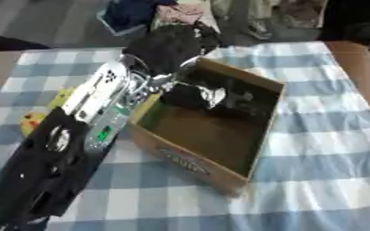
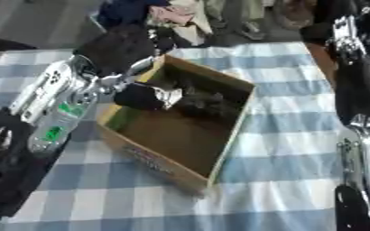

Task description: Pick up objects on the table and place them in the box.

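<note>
**Left hand over the box's far corner**

The table is covered with a cloth of blue and white checks. On it stands an open cardboard box, set at an angle. On the near outer wall of the box there is a printed label, but its writing cannot be read.

The left arm comes in from the lower left and reaches to the far left corner of the box. The left hand is above that corner. It is a dark shape, and its fingers are open.

Dark things lie in the box.

To the left of the arm, a yellow object lies on the cloth.

The right arm shows at the right edge of the right eye view; its hand is near the top.

Beyond the table, clothes lie on a grey floor.
</note>
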Tool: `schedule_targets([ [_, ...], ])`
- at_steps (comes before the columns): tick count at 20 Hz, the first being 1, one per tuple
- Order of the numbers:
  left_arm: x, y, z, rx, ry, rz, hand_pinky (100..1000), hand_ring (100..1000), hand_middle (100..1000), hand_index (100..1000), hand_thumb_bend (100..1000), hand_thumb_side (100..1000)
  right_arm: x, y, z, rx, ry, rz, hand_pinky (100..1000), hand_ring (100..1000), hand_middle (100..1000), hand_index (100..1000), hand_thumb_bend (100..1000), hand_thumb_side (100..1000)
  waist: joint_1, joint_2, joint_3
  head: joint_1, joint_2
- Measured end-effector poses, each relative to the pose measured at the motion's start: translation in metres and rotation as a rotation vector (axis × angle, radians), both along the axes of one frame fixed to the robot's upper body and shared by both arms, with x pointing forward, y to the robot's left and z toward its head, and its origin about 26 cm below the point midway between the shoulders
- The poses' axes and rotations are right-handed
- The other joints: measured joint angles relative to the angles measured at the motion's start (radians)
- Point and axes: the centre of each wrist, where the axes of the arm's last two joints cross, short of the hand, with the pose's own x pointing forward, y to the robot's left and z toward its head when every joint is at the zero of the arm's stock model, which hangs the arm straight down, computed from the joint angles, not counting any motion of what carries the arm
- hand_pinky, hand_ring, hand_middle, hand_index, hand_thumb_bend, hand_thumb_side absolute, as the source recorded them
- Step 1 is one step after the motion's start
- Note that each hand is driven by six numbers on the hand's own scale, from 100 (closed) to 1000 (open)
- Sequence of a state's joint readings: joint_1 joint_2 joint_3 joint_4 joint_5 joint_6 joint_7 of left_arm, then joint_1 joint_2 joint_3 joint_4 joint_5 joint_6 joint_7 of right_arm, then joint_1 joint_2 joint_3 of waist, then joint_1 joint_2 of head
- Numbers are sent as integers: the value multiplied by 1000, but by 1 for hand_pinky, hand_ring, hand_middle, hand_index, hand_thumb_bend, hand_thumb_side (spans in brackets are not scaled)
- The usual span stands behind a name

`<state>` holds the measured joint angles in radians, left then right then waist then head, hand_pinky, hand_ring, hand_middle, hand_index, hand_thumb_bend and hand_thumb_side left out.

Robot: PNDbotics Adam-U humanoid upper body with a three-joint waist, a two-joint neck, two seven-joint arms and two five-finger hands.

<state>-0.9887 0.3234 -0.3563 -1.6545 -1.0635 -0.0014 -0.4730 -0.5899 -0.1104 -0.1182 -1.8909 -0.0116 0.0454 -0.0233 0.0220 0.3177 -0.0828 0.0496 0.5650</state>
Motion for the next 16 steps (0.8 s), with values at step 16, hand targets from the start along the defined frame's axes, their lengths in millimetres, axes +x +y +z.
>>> schedule_targets([
  [16, -40, 97, 15, 27, 162, 90, 724, 859, 829, 949, 189, 940, -1, -13, -3, 3, 3, -74, 712, 623, 455, 767, 100, 538, -21, -32, 71, -104, 77],
])
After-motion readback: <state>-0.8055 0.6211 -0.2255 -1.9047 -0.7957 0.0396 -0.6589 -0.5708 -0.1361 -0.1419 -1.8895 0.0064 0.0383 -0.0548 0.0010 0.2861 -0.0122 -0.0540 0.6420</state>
